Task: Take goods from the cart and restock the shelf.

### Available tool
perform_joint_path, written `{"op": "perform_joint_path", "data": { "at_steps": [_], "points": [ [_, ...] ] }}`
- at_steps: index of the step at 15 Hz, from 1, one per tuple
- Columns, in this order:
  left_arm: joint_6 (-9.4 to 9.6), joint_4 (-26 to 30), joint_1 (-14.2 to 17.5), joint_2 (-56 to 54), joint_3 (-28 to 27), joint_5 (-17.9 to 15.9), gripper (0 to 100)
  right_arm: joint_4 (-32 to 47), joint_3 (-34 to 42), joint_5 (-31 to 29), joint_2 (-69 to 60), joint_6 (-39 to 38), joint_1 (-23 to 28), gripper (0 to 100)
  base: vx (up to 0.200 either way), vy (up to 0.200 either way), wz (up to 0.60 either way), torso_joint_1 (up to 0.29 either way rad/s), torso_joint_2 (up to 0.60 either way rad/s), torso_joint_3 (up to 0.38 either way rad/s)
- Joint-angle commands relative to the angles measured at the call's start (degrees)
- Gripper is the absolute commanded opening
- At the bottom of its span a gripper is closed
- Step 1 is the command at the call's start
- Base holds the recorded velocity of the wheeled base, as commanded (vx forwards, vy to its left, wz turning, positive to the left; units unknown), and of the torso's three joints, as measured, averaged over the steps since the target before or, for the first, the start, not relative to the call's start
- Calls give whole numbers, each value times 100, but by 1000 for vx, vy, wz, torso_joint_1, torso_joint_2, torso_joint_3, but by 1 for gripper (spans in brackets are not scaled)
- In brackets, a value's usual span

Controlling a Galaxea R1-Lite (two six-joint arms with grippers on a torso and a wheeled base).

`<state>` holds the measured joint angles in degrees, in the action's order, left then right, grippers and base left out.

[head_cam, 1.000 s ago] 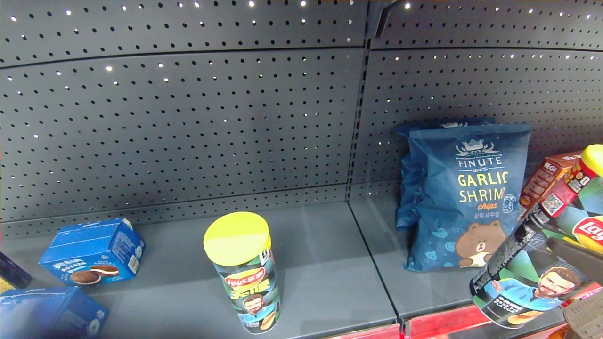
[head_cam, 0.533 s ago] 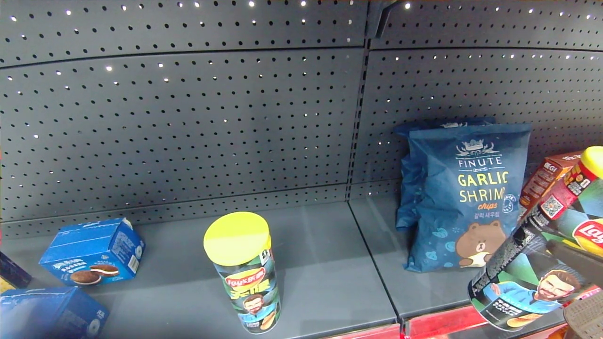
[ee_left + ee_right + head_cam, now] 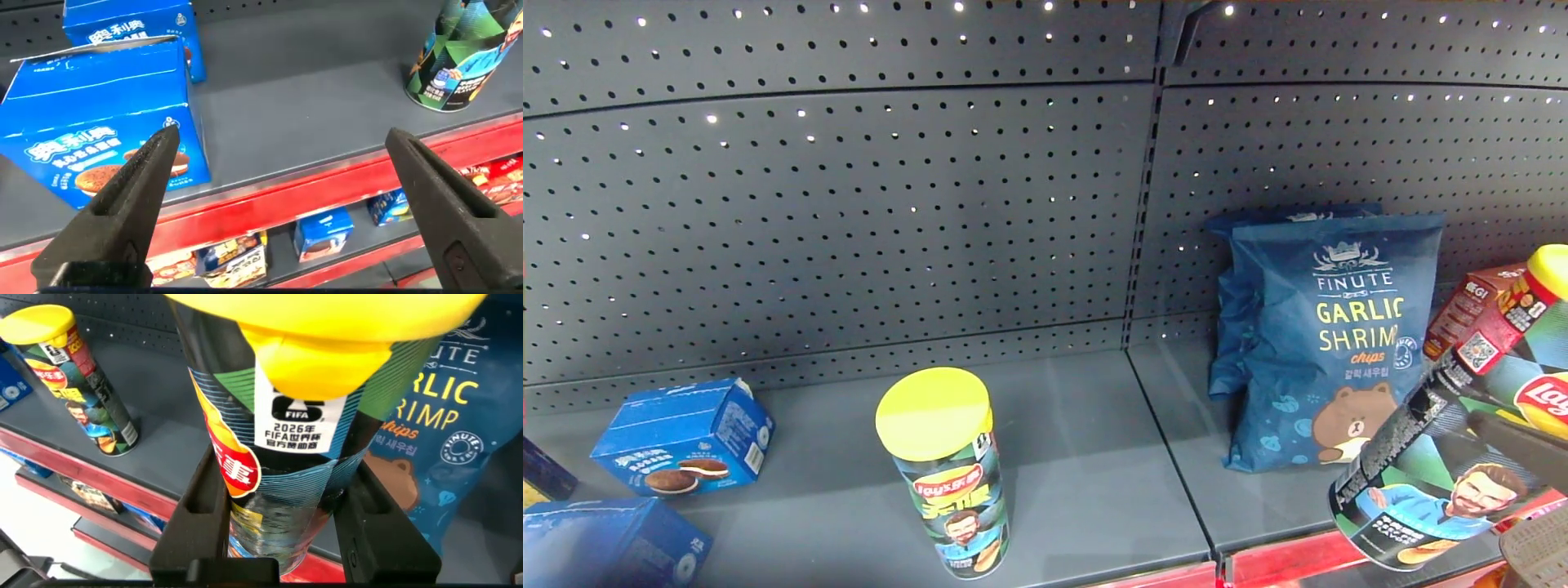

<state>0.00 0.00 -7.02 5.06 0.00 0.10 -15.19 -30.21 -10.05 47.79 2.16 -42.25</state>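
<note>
My right gripper [image 3: 282,510] is shut on a chip can with a yellow lid [image 3: 1445,457], [image 3: 278,457], held tilted over the shelf's front right edge, just in front of a blue shrimp chips bag [image 3: 1327,335]. A second chip can [image 3: 947,469] with a yellow lid stands upright near the middle front of the grey shelf [image 3: 1086,457]. My left gripper [image 3: 278,171] hangs open in front of the shelf's left end, close to a blue cookie box [image 3: 98,139], with nothing between its fingers.
Two blue cookie boxes [image 3: 682,437] [image 3: 605,543] sit at the shelf's left. A red box [image 3: 1466,306] stands behind the held can. The perforated back panel [image 3: 849,204] rises behind. Bare shelf lies between the standing can and the bag. A lower shelf holds small packs [image 3: 323,237].
The held can has shifted slightly left and tilted a little more. My left gripper has moved down and turned a little.
</note>
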Motion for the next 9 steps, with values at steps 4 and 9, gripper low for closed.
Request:
{"op": "perform_joint_path", "data": {
  "at_steps": [4,9],
  "points": [
    [0,0,-1,30,0,-1,100,16,-161,-270,266,4,15,0,0,0,0,0,0,0],
    [0,0,-1,30,0,-1,100,-19,-293,-454,1066,-31,182,0,0,0,0,0,0,0]
  ]
}}
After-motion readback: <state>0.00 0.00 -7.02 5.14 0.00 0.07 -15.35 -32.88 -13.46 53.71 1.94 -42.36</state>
